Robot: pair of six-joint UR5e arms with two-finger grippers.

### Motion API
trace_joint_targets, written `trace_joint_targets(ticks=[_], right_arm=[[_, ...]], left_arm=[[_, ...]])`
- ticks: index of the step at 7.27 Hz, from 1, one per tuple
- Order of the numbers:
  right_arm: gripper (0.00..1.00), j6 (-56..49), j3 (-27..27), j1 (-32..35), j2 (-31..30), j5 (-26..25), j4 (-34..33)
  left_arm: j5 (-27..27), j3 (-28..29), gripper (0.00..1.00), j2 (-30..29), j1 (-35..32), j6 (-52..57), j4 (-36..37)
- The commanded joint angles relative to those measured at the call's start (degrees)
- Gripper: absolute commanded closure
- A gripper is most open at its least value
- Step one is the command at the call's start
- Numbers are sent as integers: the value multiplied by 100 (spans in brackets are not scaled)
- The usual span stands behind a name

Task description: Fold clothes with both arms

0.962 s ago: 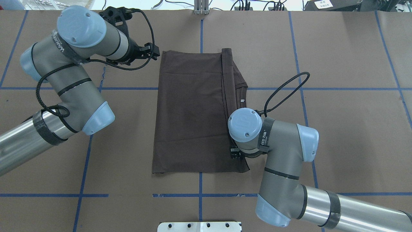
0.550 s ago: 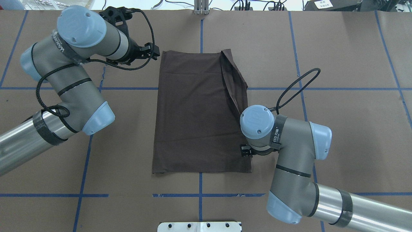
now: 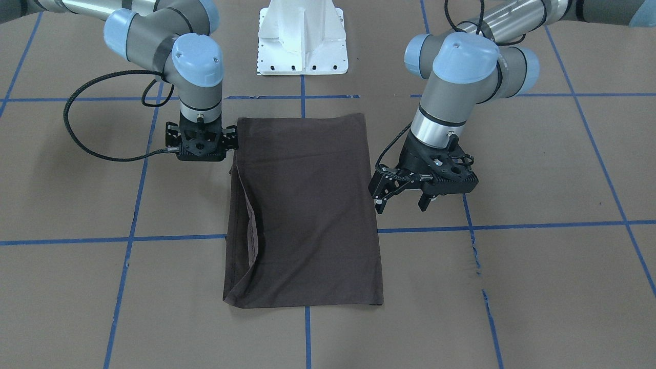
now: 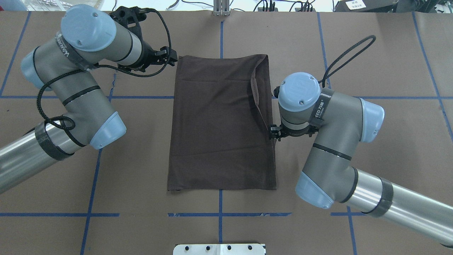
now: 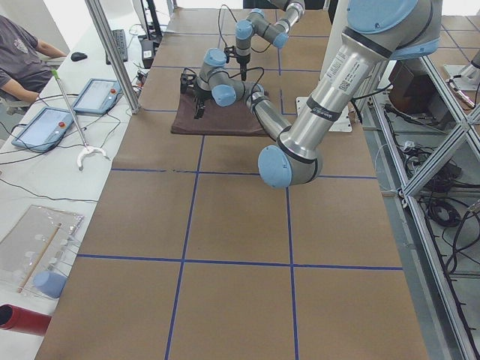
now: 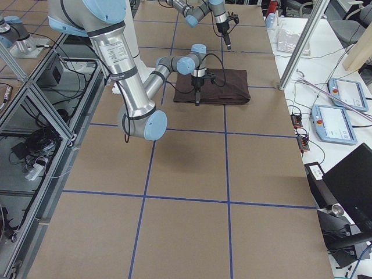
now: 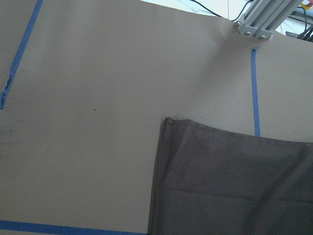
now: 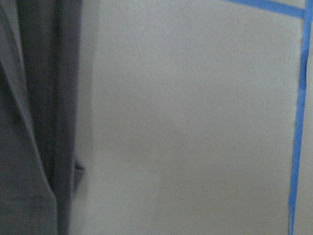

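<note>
- The folded T-shirt (image 3: 307, 205) lies flat mid-worktop (image 3: 512, 282), between both arms.
- The left fingers (image 3: 380, 197) hang spread beside its edge; the right fingers are open too, and empty.
- We'd square the loose side flap (image 3: 245, 225) before folding across.

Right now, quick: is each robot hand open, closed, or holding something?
Left hand: open, holding nothing, beside the T-shirt.
Right hand: open, holding nothing, at the T-shirt's edge.
</note>
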Motion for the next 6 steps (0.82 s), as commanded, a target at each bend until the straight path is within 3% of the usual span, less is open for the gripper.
trace_joint_targets(ticks=[1, 3, 6], right_arm=[[0, 52, -1558, 358, 927, -8, 1356], [0, -26, -2687, 473, 1622, -25, 1514], [0, -123, -2981, 509, 1555, -34, 1444]], left_arm=[[-44, -13, 0, 18, -2, 42, -6], [-53, -5, 0, 18, -2, 42, -32], [-53, 22, 0, 27, -2, 42, -33]])
